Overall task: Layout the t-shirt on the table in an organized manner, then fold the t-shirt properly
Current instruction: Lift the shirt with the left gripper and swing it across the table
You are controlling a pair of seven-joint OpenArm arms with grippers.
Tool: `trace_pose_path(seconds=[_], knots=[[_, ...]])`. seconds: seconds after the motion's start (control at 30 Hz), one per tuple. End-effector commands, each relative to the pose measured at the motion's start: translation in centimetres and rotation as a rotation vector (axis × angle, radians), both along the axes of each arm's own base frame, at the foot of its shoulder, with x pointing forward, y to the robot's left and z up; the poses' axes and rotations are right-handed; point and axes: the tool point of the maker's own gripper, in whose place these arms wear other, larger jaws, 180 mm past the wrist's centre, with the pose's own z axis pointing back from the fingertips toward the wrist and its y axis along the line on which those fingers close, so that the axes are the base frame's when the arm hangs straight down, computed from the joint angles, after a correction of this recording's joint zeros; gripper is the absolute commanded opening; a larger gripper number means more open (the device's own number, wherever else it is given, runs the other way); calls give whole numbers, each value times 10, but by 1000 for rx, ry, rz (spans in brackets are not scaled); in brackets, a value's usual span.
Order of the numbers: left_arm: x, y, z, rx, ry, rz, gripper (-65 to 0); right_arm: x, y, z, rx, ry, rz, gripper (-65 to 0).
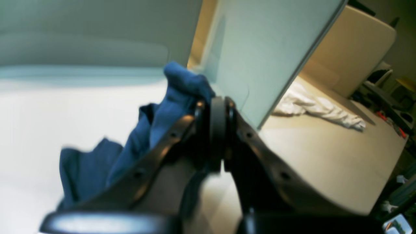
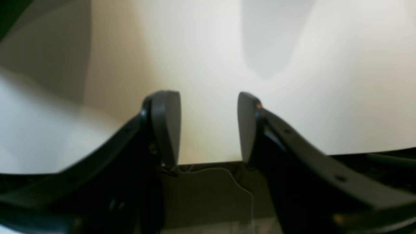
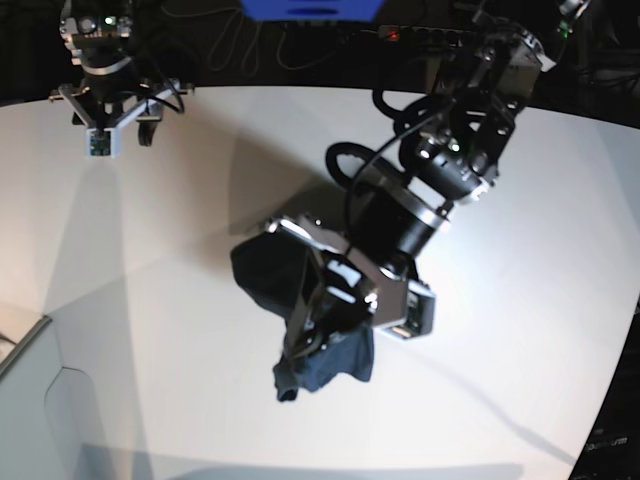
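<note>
The navy t-shirt [image 3: 262, 272] is bunched up at the middle of the white table [image 3: 520, 350]. My left gripper [image 3: 296, 346] reaches over it from the right and is shut on a fold of its cloth. In the left wrist view the fingertips [image 1: 217, 130] are pressed together, with the blue t-shirt [image 1: 177, 94] pinched at their left side and drooping toward the table [image 1: 32, 130]. My right gripper [image 3: 112, 105] hangs at the far left corner, well away from the shirt. In its own view the right gripper [image 2: 208, 126] is open and holds nothing, above the table's [image 2: 208, 48] edge.
A pale upright panel [image 1: 269, 48] stands beyond the table, and a crumpled white cloth [image 1: 318, 107] lies on a beige surface behind it. A white panel [image 3: 30, 400] sits at the near left corner. Cables and a power strip [image 3: 420, 33] run along the far edge.
</note>
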Motion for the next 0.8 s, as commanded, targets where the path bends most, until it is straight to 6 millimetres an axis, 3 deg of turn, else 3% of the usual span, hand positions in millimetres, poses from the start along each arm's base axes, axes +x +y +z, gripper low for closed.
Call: trace_pose_path(seconds=[0.0, 0.17, 0.3, 0.43, 0.67, 0.77], knots=[[1, 0, 23, -32, -71, -4, -647, 2, -5, 7, -14, -26, -3, -362], [9, -4, 39, -73, -96, -11, -647, -2, -14, 8, -22, -25, -43, -362], [21, -26, 37, -197, -13, -38, -647, -5, -30, 11, -50, -26, -78, -362], [22, -75, 29, -238, 46, -119, -647, -11, -43, 12, -73, -19, -104, -362], [29, -148, 9, -192, 123, -228, -644, -11, -44, 12, -75, -20, -106, -362], [32, -178, -15, -111, 169, -277, -584, -10, -44, 13, -75, -22, -106, -362]])
